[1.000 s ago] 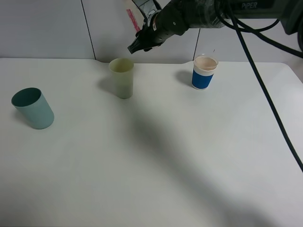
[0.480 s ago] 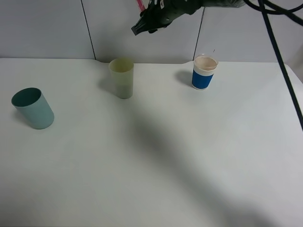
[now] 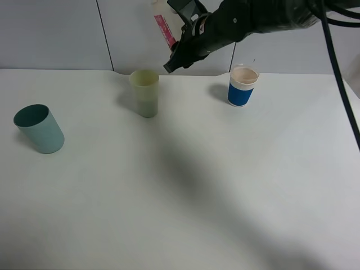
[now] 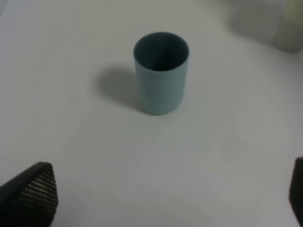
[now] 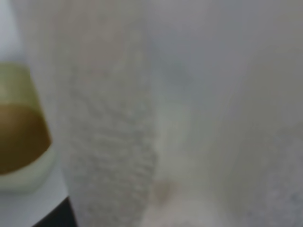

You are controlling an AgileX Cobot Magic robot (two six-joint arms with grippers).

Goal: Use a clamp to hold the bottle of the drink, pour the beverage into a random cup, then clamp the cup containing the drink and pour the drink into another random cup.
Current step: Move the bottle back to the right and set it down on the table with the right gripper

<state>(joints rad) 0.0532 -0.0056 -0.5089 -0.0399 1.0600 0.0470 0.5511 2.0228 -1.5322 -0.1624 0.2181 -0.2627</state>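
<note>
Clear plastic bottle (image 3: pixel 162 23) hung tilted, high off the worktop (image 3: pixel 185 185), up near the yellow-green tumbler (image 3: pixel 144 93). Right claw (image 3: pixel 178 23) was clamped on it, jaws nearly closed. Beverage (image 5: pixel 19 137) showed brown inside the tumbler. Left claw (image 4: pixel 163 194) gaped wide, holding nothing, short of the teal cup (image 4: pixel 161 71). Bottle likely light and thin-walled, denting if squeezed; best held mid-body at the label. Tumbler looked smooth and tippy; best taken mid-wall.
</note>
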